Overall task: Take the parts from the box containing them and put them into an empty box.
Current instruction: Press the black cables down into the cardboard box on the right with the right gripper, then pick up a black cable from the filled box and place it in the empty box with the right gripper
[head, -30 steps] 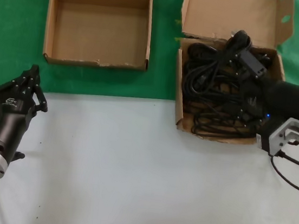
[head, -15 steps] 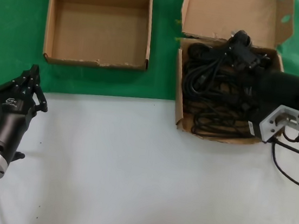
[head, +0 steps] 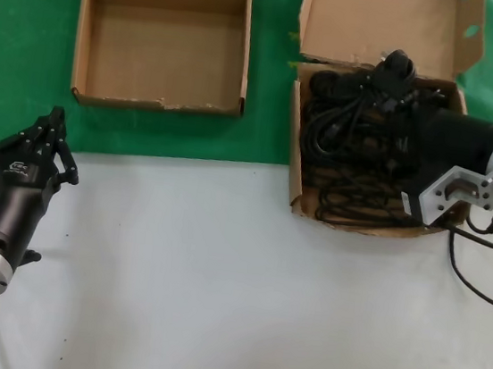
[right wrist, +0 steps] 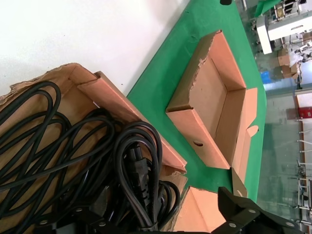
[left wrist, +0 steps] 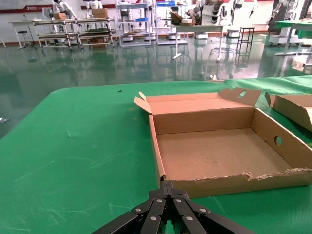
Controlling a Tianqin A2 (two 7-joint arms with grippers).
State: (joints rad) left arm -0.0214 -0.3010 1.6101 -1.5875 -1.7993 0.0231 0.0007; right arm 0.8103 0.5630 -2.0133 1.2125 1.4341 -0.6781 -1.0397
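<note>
The power cords (head: 359, 144) lie as a black tangle in the larger box (head: 295, 154), whose tall lid flap (head: 375, 20) stands at the far side. My right gripper (head: 395, 77) reaches into that box from its right side. In the right wrist view the right gripper (right wrist: 161, 219) is open, its jaws on either side of a coiled cord bundle (right wrist: 131, 165). The smaller empty box (head: 165, 44) sits to the left, and is also seen in the right wrist view (right wrist: 214, 97) and the left wrist view (left wrist: 219, 151). My left gripper (head: 54, 116) is shut and parked at the near left.
Both boxes stand on a green mat (head: 17, 75); the pale table surface (head: 217, 280) lies nearer to me. A thin black cable (head: 477, 285) trails from my right arm over the table. The larger box's side flap (left wrist: 292, 105) shows beside the empty box.
My right arm has pushed farther into the larger box, to the left, with the gripper now at the middle of the cords. The left arm has not moved.
</note>
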